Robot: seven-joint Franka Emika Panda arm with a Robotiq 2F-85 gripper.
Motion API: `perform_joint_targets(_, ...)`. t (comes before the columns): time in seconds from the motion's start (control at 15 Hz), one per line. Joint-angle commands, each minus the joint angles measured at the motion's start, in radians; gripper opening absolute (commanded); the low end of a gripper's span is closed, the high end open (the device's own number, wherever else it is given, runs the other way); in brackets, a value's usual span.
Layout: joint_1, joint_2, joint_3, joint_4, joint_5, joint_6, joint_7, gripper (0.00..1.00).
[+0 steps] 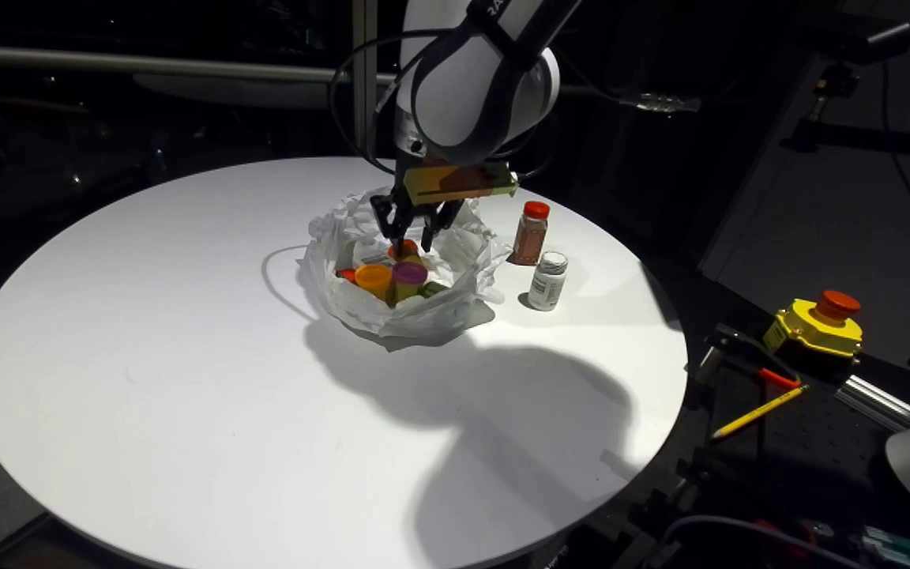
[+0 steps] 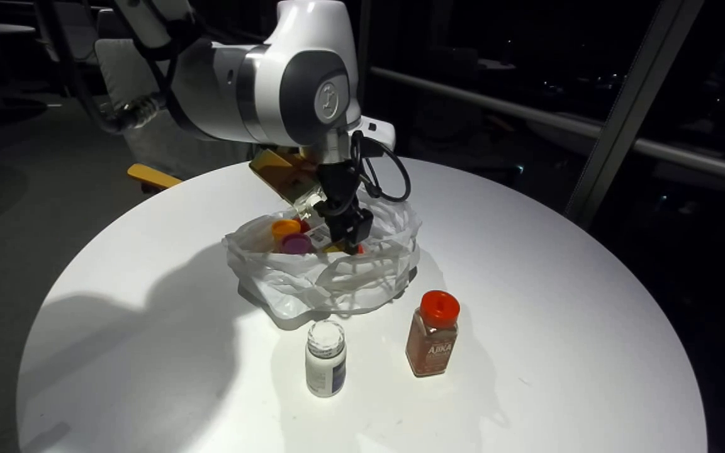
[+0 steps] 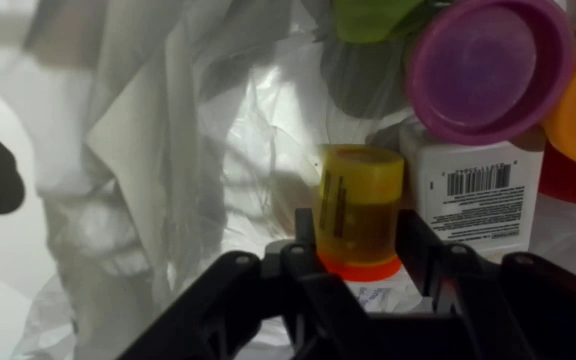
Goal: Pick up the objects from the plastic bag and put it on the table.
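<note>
In an exterior view, we find the tool [image 1: 414, 243] pointing down within the plastic bag [image 1: 388, 318], whose crumpled rim stands up around it on the round white counter [image 1: 186, 395]. We judge the way out to be straight up: a sideways pull at this depth would probably catch the rim and drag the bag along.

In an exterior view, we note a spice jar [image 2: 430, 345] and a white bottle [image 2: 325, 368], both upright on the counter outside the bag and apart from each other. The counter near them suggests itself as the landing place, provided that we leave room to let go without knocking either.

In the wrist view, we see the tool set around a yellow tub [image 3: 360, 205] inside the bag, with its fingers [image 3: 305, 227] along the two sides; whether it holds the tub, and how firmly, we cannot tell. A white box [image 3: 473, 207] is just beside the tub, partly hidden by a purple lid [image 3: 488, 70]. We do best to close on the tub, check that no film is pinched with it, then lift slowly, watching whether the box tips or follows. On the counter, we should let the tub rest before releasing.
</note>
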Motion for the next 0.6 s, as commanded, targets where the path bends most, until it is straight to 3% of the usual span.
perform_joint_targets(0.0,-0.031,0.049,0.032,0.069,0.048,-0.035,-0.041,0.8)
perform_joint_targets(0.2,-0.048,0.076,0.046,0.092,0.071,-0.042,-0.05,0.99)
perform_joint_targets(0.33,-0.057,0.091,0.048,0.108,0.082,-0.047,-0.055,1.0)
perform_joint_targets(0.4,-0.061,0.092,0.049,0.111,0.087,-0.045,-0.056,0.74)
perform_joint_targets(0.53,-0.07,0.087,0.052,0.108,0.098,-0.04,-0.055,0.74)
